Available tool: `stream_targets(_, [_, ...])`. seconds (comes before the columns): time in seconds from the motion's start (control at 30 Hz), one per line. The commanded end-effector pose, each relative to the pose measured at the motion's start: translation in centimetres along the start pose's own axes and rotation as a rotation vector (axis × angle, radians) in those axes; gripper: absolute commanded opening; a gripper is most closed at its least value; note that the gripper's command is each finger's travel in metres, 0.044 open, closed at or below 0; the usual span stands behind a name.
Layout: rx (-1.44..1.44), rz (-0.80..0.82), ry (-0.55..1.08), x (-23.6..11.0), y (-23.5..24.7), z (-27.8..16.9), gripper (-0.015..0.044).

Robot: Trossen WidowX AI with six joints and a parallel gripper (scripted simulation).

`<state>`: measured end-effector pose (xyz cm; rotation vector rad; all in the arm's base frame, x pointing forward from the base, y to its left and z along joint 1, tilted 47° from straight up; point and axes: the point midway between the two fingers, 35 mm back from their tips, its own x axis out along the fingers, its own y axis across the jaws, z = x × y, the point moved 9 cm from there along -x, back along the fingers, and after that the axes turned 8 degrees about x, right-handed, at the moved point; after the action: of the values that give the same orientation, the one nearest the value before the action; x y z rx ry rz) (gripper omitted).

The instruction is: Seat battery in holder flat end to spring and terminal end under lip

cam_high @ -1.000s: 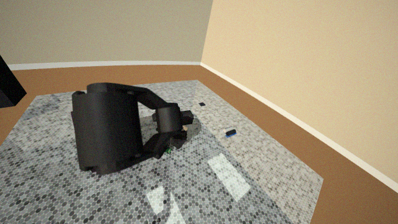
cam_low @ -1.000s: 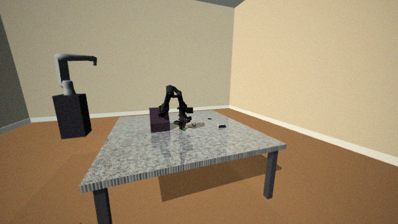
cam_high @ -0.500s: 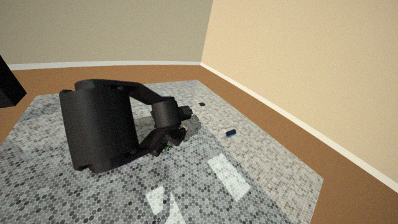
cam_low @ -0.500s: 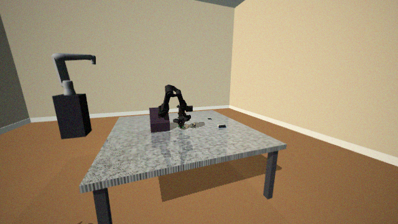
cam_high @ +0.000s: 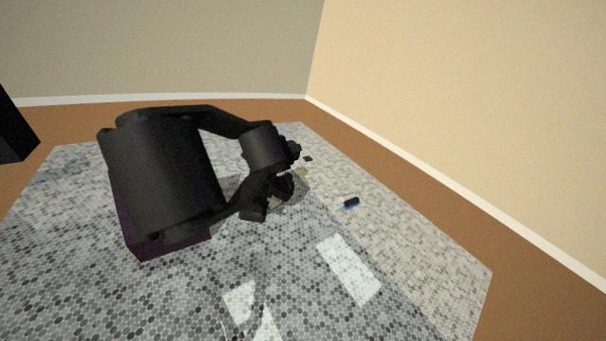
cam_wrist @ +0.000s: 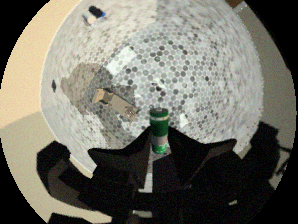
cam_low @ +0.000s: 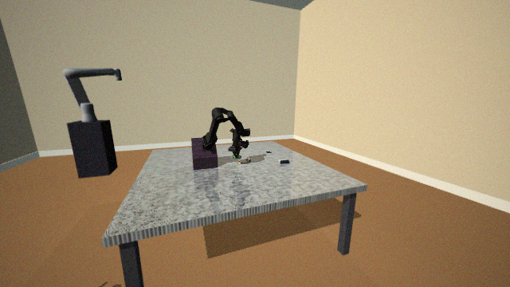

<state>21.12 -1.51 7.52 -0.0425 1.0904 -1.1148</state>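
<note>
Even bright light, bright glare patches on the table [cam_high: 402, 246], fisheye wrist view.

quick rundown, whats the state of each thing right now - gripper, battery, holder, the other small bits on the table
gripper: shut on the battery, raised off the table
battery: green, held between the fingers, not in the holder
holder: lying on the table, no battery in it, apart from the gripper
blue and black piece: lying on the table, untouched
small dark piece: lying on the table, too small to tell more
</note>
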Motion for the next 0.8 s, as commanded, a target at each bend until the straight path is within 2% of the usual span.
stream_targets(0.0, [-0.187, 0.003, 0.005, -0.5, 1.9, 0.7, 0.008])
stream_targets(0.4, [-0.885, 0.007, 0.001, -1.9, 9.0, 2.0, 0.008])
stream_targets(0.77, [-0.924, 0.034, -0.028, -1.2, 9.2, 1.9, 0.008])
